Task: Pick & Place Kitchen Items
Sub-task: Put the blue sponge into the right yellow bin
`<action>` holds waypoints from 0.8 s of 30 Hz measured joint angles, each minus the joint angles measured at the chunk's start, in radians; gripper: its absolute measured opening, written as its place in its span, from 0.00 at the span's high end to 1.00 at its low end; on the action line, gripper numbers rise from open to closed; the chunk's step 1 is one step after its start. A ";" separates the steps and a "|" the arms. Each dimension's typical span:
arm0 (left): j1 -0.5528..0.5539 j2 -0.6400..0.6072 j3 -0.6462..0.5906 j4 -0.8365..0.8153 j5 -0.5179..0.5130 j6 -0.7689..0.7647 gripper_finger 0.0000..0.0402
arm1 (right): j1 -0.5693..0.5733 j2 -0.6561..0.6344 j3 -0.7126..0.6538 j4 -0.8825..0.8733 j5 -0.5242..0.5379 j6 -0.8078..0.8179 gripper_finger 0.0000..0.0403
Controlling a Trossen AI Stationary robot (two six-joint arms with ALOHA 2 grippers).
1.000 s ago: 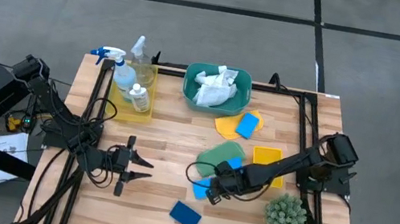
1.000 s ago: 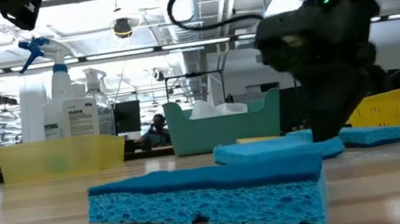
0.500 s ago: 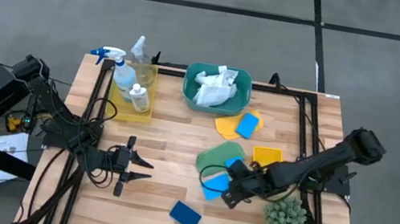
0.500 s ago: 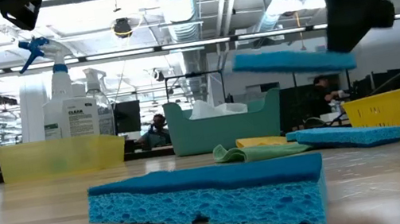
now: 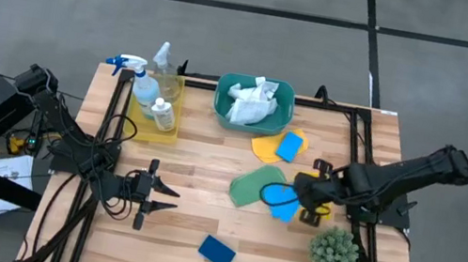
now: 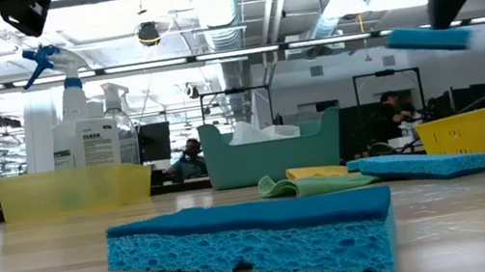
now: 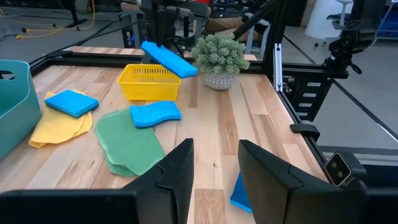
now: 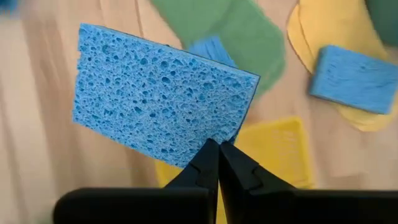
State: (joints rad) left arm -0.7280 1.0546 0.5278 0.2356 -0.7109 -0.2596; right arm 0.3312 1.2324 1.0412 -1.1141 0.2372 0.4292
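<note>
My right gripper (image 5: 303, 203) is shut on a light-blue sponge (image 8: 161, 93), held high over the table beside the small yellow tray (image 5: 312, 182); the sponge also shows in the low view (image 6: 427, 38) and in the left wrist view (image 7: 169, 59). A second light-blue sponge (image 7: 155, 114) lies on the green cloth (image 5: 252, 184), and a third (image 5: 289, 146) lies on the yellow cloth (image 5: 266, 147). A dark-blue sponge (image 5: 217, 251) lies flat near the front edge. My left gripper (image 5: 167, 198) is open and empty over the table's left middle. My right gripper pinches the sponge between its two fingers near one corner (image 8: 216, 134), at the edge of its short end. The fingers (image 8: 208, 163) slant down from the table's right side. The sponge is lifted clear and sticks out from the fingers, nearly level with a slight tilt.
A teal basin (image 5: 283, 111) with a white cloth (image 5: 251, 103) stands at the back middle. A yellow tray (image 5: 144, 126) at the back left holds the spray bottle (image 5: 140, 83) and small bottles. The spiky plant (image 5: 334, 252) stands at the front right.
My right gripper has lifted the light-blue sponge off the table by the green cloth and carried it up and toward the table's right edge, to the small yellow tray. The sponge hangs clear now, higher than half a second ago.
</note>
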 joint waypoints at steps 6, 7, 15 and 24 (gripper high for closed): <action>0.000 0.000 0.000 0.000 0.000 0.000 0.70 | -0.075 -0.052 0.000 -0.166 -0.007 -0.232 1.00; 0.000 0.000 0.000 0.000 0.000 0.000 0.70 | -0.092 -0.060 0.000 -0.184 -0.008 -0.262 1.00; 0.000 0.000 0.000 0.007 -0.003 0.000 0.70 | -0.245 -0.085 0.000 -0.214 -0.069 -0.540 1.00; 0.000 0.000 0.000 0.006 -0.003 -0.002 0.70 | -0.354 0.007 0.000 -0.217 -0.083 -0.674 1.00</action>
State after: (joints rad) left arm -0.7284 1.0543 0.5278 0.2417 -0.7137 -0.2619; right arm -0.0226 1.2390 1.0416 -1.3312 0.1547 -0.2446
